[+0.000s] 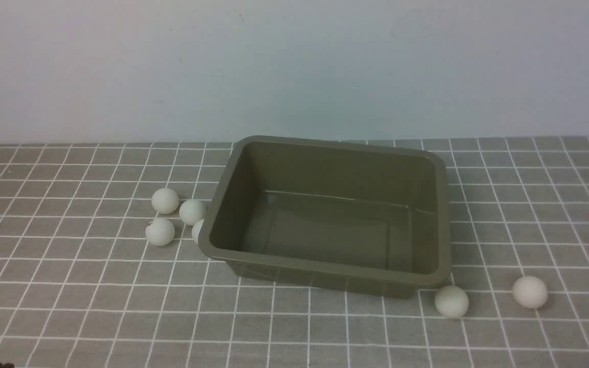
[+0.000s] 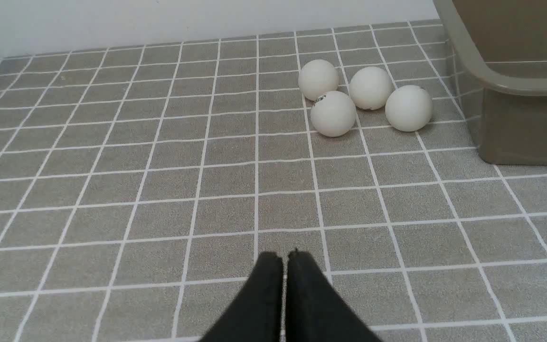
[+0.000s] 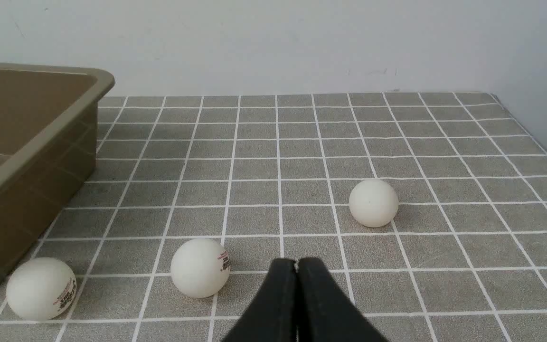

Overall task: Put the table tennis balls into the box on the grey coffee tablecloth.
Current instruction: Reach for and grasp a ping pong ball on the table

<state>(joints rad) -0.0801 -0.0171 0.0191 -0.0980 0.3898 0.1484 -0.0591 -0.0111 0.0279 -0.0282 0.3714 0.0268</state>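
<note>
left jaws: closed, empty | right jaws: closed, empty | box: mid grey coffee tablecloth | table tennis balls: four clustered just beside box's left wall, three scattered off its right front corner, all on cloth

7 tt balls, 1 box, 1 cloth

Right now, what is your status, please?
Left gripper shut, right gripper shut, both empty. Olive-brown plastic box empty. Seven white plastic balls on grey grid cloth. Nothing blocking.
</note>
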